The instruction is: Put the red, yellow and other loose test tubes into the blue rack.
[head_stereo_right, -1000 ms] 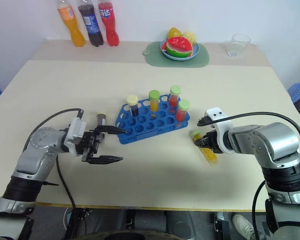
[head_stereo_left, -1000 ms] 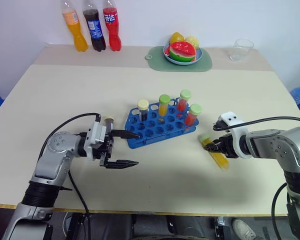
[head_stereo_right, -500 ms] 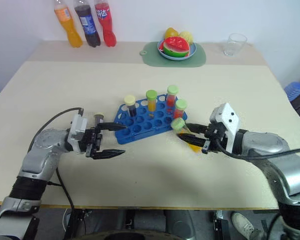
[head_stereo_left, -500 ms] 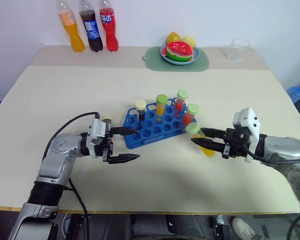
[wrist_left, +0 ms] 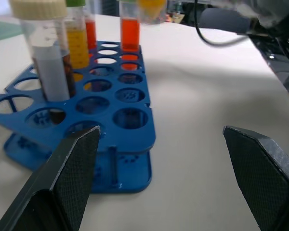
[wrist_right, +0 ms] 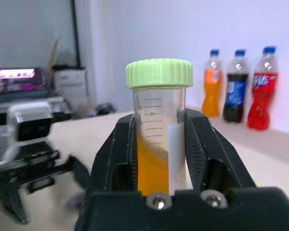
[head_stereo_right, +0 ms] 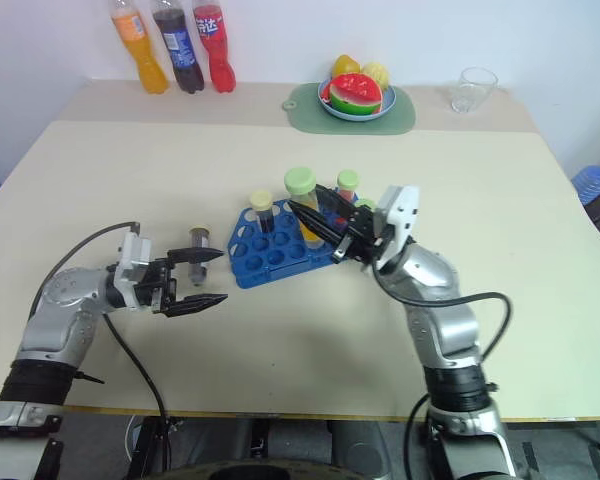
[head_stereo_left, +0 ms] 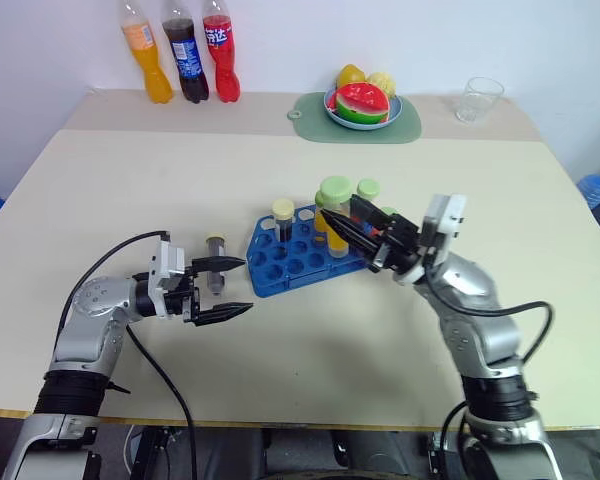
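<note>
Lifted off the worktop (head_stereo_left: 310, 350) since a second ago, the yellow tube (head_stereo_left: 332, 205) is now being carried above the blue rack (head_stereo_left: 302, 257), clamped between the fingers of the right gripper (head_stereo_left: 352, 222). That gripper is closing narrowly on the tube's lower body, with the green cap (wrist_right: 159, 72) on top and the white label facing the wrist; the right arm is reaching in from the rack's right side, where earlier it was lying low beside the tube on the worktop. Standing in the rack's holes are a dark tube with a pale yellow cap (head_stereo_left: 283, 215) and further green-capped tubes, partly hidden behind the gripper. Meanwhile the left gripper (head_stereo_left: 230, 288) is holding its fingers spread wide and empty, pointing toward the rack's left end from slightly farther back than before. Just behind its upper finger, a dark-filled tube (head_stereo_left: 216, 258) is lying on the worktop, beside the rack. Along the far edge are sitting three soda bottles (head_stereo_left: 183, 62), a fruit plate (head_stereo_left: 364, 104) and a clear cup (head_stereo_left: 479, 99).
</note>
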`<state>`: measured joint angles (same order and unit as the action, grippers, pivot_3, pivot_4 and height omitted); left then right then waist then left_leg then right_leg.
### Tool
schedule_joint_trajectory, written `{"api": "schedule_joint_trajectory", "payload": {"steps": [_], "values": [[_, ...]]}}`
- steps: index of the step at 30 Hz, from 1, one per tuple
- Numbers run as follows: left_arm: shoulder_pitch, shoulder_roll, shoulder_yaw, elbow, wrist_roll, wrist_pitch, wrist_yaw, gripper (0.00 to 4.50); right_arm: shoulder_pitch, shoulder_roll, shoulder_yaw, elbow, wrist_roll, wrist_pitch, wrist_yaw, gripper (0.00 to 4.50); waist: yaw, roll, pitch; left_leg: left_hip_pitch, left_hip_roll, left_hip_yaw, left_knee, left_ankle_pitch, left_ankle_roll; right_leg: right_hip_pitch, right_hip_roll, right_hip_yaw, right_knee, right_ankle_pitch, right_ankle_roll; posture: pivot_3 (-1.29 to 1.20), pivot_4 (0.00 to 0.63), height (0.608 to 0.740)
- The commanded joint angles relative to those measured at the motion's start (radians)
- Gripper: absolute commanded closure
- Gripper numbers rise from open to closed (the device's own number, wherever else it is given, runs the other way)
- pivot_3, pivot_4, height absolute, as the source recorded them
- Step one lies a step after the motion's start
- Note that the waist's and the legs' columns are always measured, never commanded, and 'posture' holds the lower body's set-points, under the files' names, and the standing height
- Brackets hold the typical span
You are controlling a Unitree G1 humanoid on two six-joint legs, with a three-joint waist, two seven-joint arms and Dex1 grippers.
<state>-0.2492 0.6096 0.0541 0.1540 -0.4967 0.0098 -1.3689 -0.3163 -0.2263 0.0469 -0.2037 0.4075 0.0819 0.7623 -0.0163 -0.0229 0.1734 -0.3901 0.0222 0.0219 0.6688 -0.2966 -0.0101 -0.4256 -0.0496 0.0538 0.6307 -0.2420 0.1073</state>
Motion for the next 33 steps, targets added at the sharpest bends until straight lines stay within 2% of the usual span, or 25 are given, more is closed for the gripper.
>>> {"api": "schedule_joint_trajectory", "payload": {"steps": [1, 7, 14, 33], "values": [[-0.006, 0.017, 0.036, -0.038, -0.023, 0.004, 0.007, 0.28, 0.004, 0.036, 0.028, 0.048, -0.060, -0.124, -0.014, 3.37, 0.000, 0.000, 0.000, 0.000, 0.000, 0.000, 0.000, 0.000, 0.000, 0.000, 0.000, 0.000, 0.000, 0.000, 0.000, 0.00, 0.150, 0.740], [-0.003, 0.022, 0.049, -0.059, -0.030, 0.012, 0.021, 0.28, -0.001, 0.060, 0.036, 0.174, -0.141, -0.260, -0.049, 3.37, -0.001, 0.000, 0.000, 0.000, 0.000, 0.000, 0.000, 0.000, 0.000, 0.000, 0.000, 0.000, 0.000, 0.000, 0.000, 0.00, 0.150, 0.740], [0.017, 0.023, 0.053, -0.089, -0.037, 0.019, 0.039, 0.28, -0.019, 0.046, 0.021, 0.289, -0.167, -0.349, -0.063, 3.37, -0.003, 0.000, 0.000, 0.000, 0.000, 0.000, 0.000, 0.000, 0.000, 0.000, 0.000, 0.000, 0.001, 0.000, 0.000, 0.00, 0.150, 0.740], [0.043, 0.017, 0.063, -0.117, -0.040, 0.023, 0.058, 0.28, 0.015, 0.049, 0.062, 0.290, -0.163, -0.363, -0.035, 3.37, -0.003, 0.001, 0.000, 0.001, 0.001, 0.000, 0.000, 0.000, 0.000, 0.000, 0.000, 0.000, 0.001, 0.000, -0.001, 0.00, 0.150, 0.740]]}}
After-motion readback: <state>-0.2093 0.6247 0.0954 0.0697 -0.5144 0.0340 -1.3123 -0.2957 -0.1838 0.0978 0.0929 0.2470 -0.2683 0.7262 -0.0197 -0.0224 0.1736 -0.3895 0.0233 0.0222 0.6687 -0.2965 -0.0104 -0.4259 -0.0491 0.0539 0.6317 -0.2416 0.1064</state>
